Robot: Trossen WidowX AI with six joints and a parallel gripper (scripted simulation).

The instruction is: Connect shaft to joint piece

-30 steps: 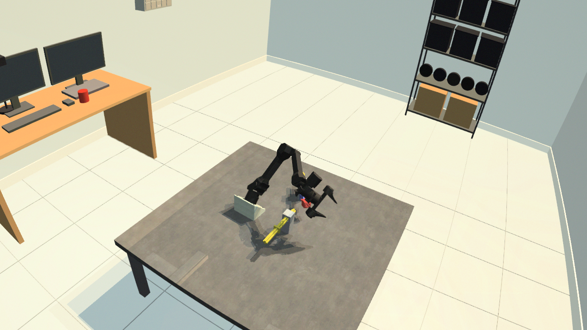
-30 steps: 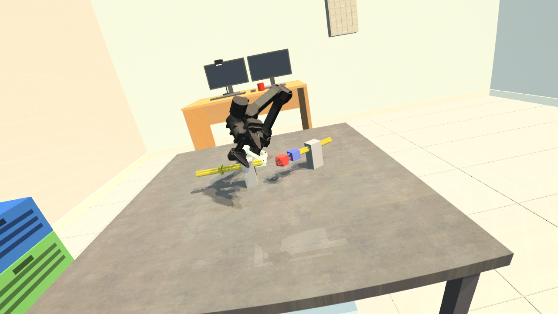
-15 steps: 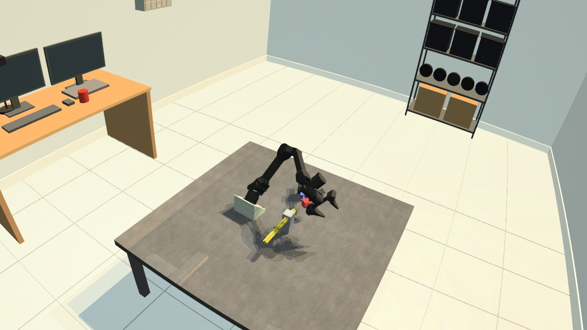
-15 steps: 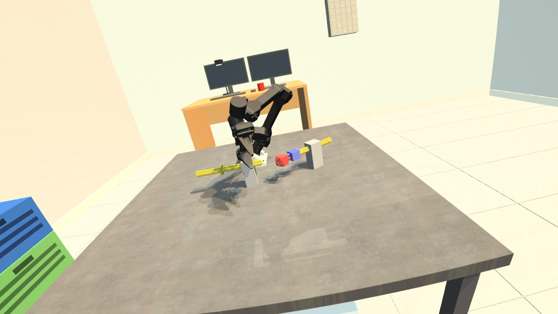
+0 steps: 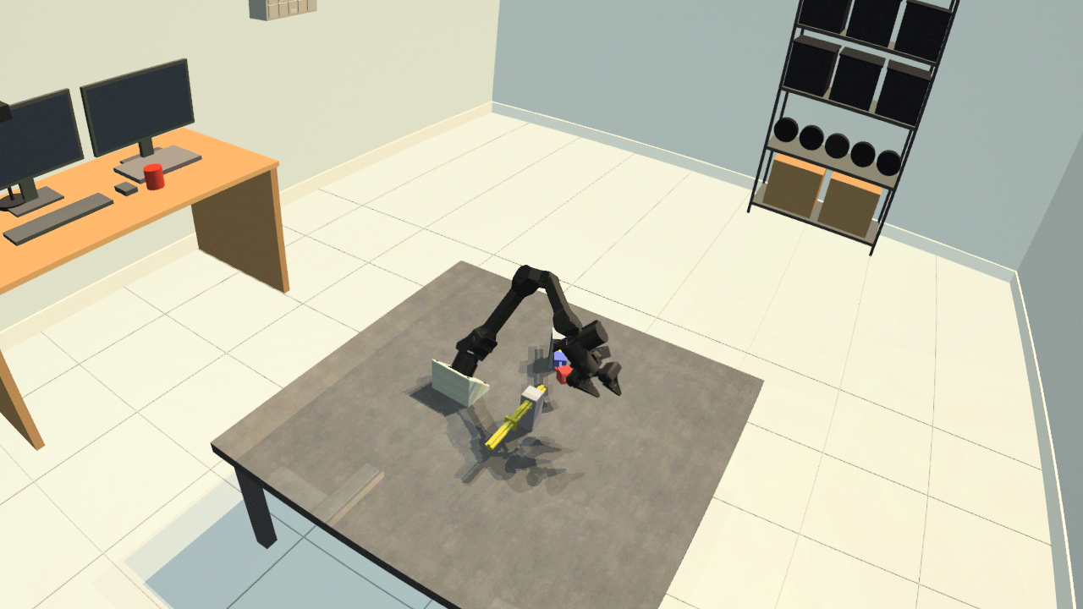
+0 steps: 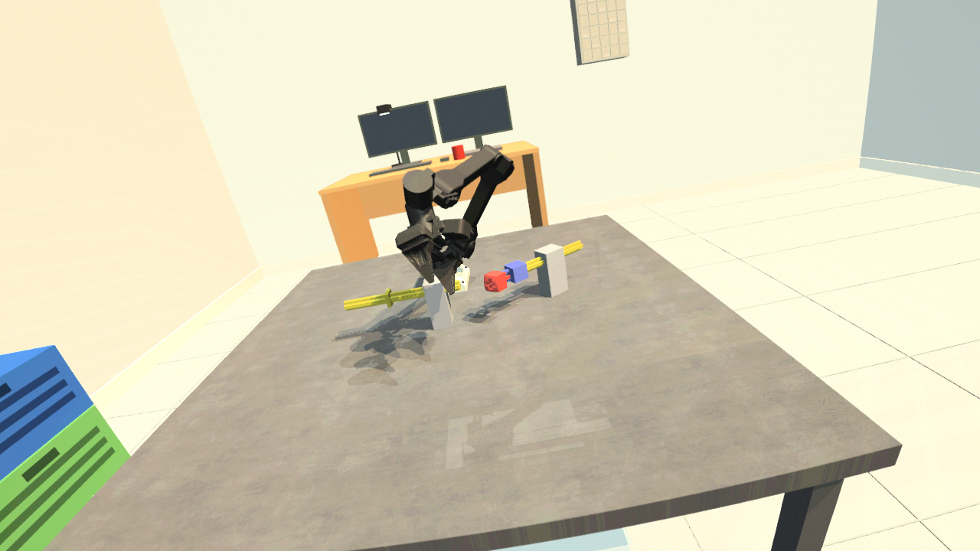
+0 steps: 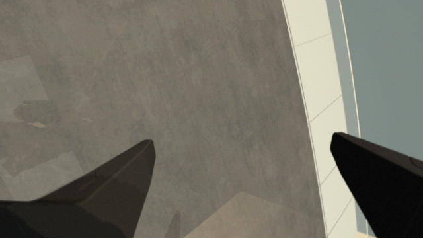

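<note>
Item one: grey stone-textured square table (image 6: 685, 383), which my arm stands on. Item two: black six-joint arm (image 5: 522, 291), bent over the fixtures. Item three: black parallel-jaw gripper (image 6: 437, 274), jaws spread wide, pinching nothing. Item four: yellow sliding shaft (image 6: 373, 300) in its grey block (image 6: 440, 308). Item five: red square joint piece (image 6: 494, 281), on the table at about 3 o'clock from the fingers, apart from them; absent from the wrist view. I judge the approach needs the fingers squared to its flat faces before closing.
</note>
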